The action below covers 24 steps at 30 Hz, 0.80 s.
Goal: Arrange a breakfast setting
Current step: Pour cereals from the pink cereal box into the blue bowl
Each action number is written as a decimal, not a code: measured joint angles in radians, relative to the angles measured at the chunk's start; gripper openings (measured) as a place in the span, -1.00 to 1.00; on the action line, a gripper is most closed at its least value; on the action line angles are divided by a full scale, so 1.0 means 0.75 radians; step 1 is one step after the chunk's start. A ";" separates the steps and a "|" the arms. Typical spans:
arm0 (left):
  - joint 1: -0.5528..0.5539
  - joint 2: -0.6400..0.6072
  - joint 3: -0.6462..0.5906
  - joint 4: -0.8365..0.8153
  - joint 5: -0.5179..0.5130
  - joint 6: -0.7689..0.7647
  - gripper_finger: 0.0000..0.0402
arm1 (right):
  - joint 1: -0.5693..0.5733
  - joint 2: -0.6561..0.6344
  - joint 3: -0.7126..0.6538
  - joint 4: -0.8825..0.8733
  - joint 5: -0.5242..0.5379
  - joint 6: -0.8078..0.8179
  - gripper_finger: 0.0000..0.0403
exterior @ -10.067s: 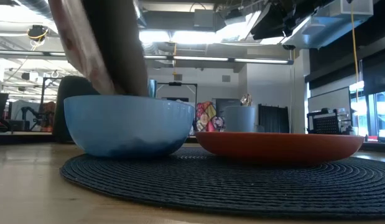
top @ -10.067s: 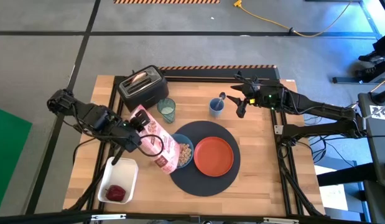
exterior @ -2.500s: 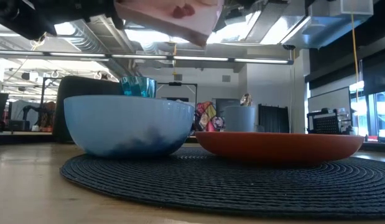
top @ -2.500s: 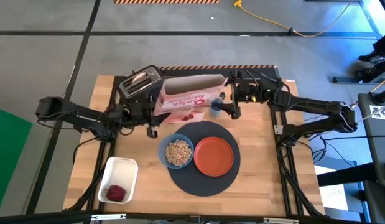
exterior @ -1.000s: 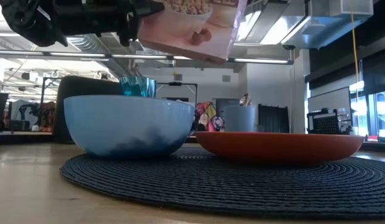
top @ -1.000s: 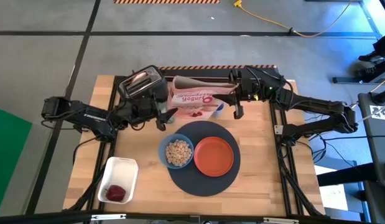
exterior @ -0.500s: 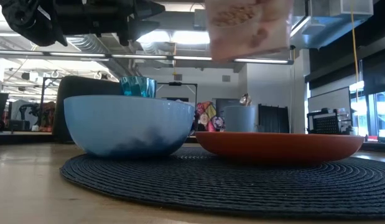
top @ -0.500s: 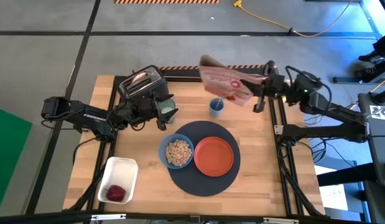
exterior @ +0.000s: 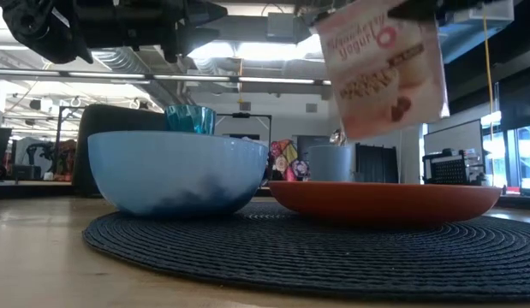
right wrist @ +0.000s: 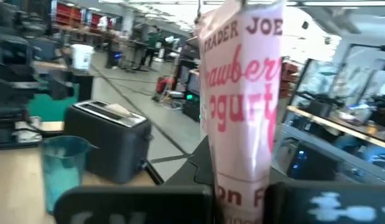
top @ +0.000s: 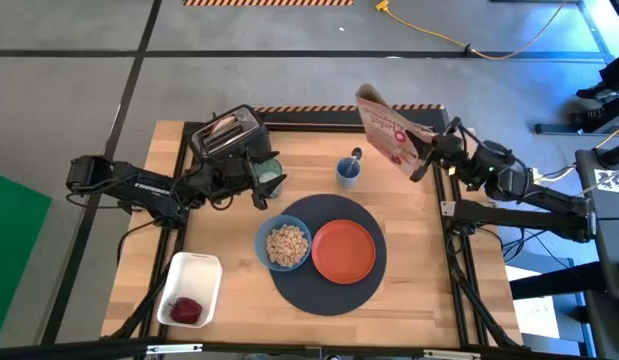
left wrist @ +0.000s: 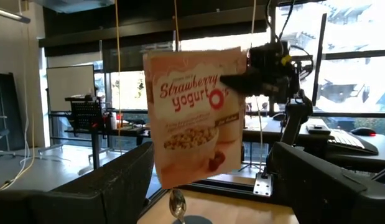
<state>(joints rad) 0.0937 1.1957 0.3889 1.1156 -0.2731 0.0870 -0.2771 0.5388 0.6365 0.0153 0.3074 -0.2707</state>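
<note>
Handed across from the left arm, the pink strawberry-yogurt cereal bag (top: 389, 132) now hangs clamped in the right end effector (top: 425, 152) above the bench's far right corner, well clear of the cereal-filled small blue bowl (top: 285, 245) on the large dark blue-grey round mat (top: 329, 292). Pouring looks done, so the step seems to be stowing the bag; the next move calls for setting it down off the mat. Beside the translucent green tumbler (top: 272, 176), the left end effector (top: 259, 188) hovers open and empty.

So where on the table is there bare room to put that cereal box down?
Bare wood lies right of the mat, along the table's right edge below the right gripper holding the cereal box, and between the white tray and the mat. It is crowded at the back left: toaster, tumbler and left gripper.
</note>
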 joint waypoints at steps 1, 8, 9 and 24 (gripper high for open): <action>0.000 0.000 0.000 0.000 0.000 0.007 0.61 | 0.000 -0.024 -0.048 0.027 0.013 0.000 -0.99; 0.000 0.000 0.000 0.000 0.000 0.029 0.61 | 0.000 -0.155 -0.363 0.297 0.168 -0.075 -0.99; 0.000 0.000 0.000 0.000 0.001 0.029 0.61 | -0.001 -0.170 -0.399 0.327 0.191 -0.082 -0.99; 0.000 0.000 0.000 0.000 0.001 0.068 0.61 | -0.392 -0.255 -0.788 0.611 0.044 0.091 -1.00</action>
<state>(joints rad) 0.0937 1.1957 0.3889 1.1156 -0.2722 0.1377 -0.5710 0.3473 0.0454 0.4734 0.3402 -0.2023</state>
